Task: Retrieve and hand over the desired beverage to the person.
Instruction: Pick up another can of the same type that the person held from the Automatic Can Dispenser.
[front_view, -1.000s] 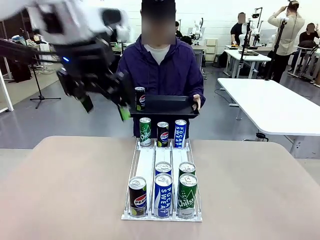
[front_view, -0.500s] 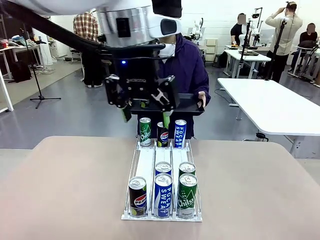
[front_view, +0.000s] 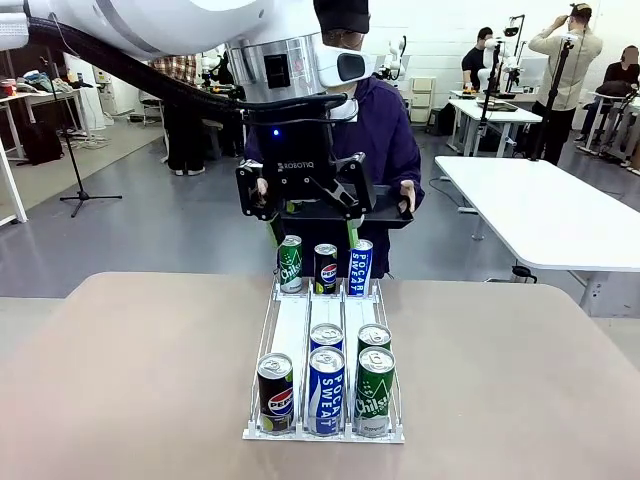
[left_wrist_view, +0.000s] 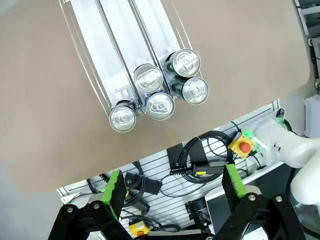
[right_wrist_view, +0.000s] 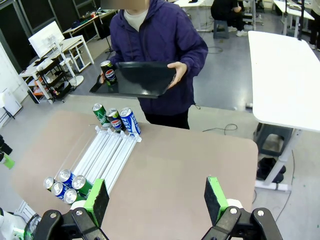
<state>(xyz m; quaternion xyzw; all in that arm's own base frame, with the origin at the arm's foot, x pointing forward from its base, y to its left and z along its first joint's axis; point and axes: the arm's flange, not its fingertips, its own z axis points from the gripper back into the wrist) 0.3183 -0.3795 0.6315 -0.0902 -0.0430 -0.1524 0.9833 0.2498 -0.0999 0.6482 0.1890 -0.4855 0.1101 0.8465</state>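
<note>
My left gripper (front_view: 313, 235) hung spread wide and empty over the rack (front_view: 290, 320); its wrist camera looked down on five near can tops (left_wrist_view: 160, 105). My right gripper (right_wrist_view: 156, 196) gaped empty, and its camera caught a Pepsi can (right_wrist_view: 108, 72) standing on the person (right_wrist_view: 157, 40)'s black tray (right_wrist_view: 145, 77).

Lab or open workshop floor, not a home. Bare grey floor (front_view: 150, 240), rows of white worktables (front_view: 540, 210), a tripod stand (front_view: 78, 180), and people (front_view: 580, 60) busy at far benches (some standing, others seated). An emergency-stop button (left_wrist_view: 244, 146) and looped cables (left_wrist_view: 200, 160) sit on a slotted panel. A monitor (right_wrist_view: 44, 39) stands on a side desk.
</note>
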